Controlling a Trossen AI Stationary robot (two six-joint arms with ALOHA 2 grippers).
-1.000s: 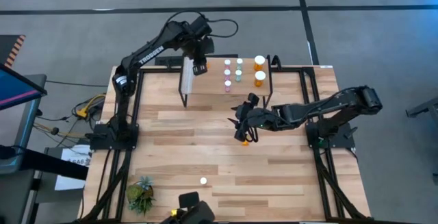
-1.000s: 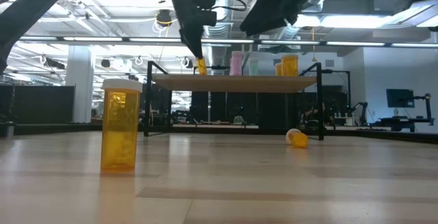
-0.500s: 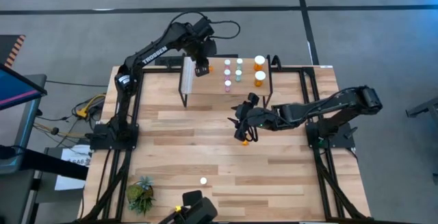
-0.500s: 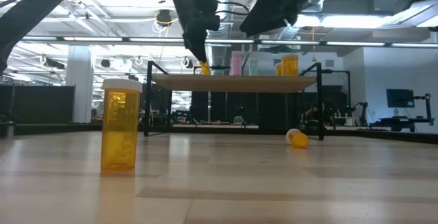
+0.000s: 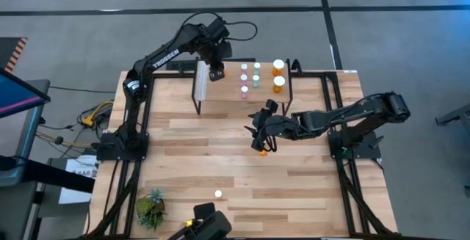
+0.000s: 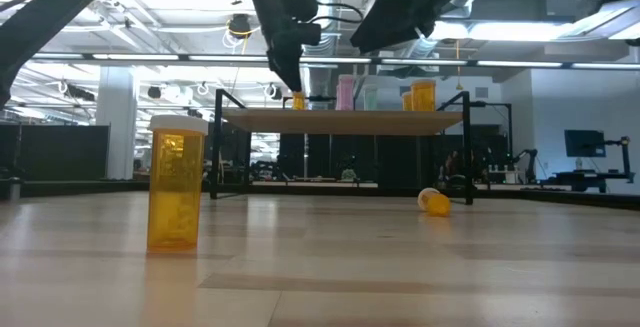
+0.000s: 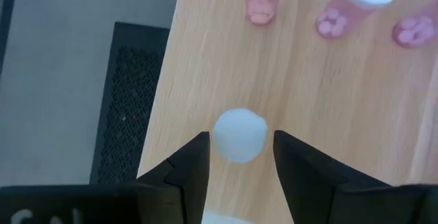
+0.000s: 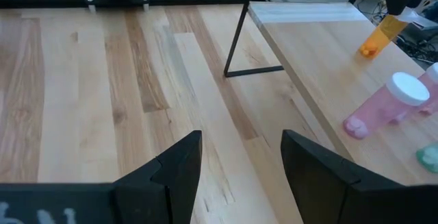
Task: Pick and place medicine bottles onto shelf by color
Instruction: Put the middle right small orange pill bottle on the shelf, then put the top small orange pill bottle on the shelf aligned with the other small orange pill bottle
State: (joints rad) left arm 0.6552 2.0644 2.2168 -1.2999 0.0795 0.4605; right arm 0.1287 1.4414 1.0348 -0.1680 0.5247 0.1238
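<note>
Over the shelf [image 5: 242, 78], the left gripper [image 5: 216, 72] hangs above a small orange bottle [image 6: 297, 100] that stands upright on the board near the whitish strip end. From the left wrist view, its white cap [image 7: 239, 135] sits between the 2 dark fingers [image 7: 193, 169] with a thin gap on each side, so the jaws are parted and nothing is gripped. Farther along the board stand pink bottles [image 5: 244, 87], teal ones [image 5: 256, 75] and 2 larger orange bottles [image 5: 278, 84], all well apart from the newly set one.

Right of the table's middle, the right gripper [image 5: 258, 141] stretches high over the wood just in front of the shelf. Its fingers are spread partway and hold nothing. An orange bottle [image 6: 434, 202] lies on its side on the tabletop beneath that arm, and another large orange bottle [image 6: 175, 197] stands upright near the front edge, close to a small green plant [image 5: 151, 208].
</note>
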